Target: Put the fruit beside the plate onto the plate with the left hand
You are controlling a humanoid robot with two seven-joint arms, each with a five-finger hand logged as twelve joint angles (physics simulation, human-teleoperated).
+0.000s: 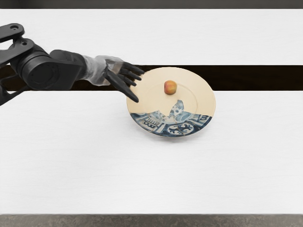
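A white table (151,161) fills most of the slanted overhead view, crossed by a dark horizontal band (255,78) partway up. Near the middle sits a round cream plate (199,94) with a blue and white pattern across its lower part. A small fruit (170,87), orange-red with a yellowish side, rests on the plate's bare cream surface, slightly above and left of the plate's centre. The left arm (42,71), dark and bulky at its joints, reaches in from the left edge and runs roughly level toward the plate, with a pale translucent section at the wrist. The left hand (122,76) hangs just beside the plate's upper left rim, its dark fingers (128,91) spread apart and extended, pointing right and downward, gripping nothing. The longest finger overlaps the rim's edge; whether it touches cannot be told. The hand and the fruit are apart.
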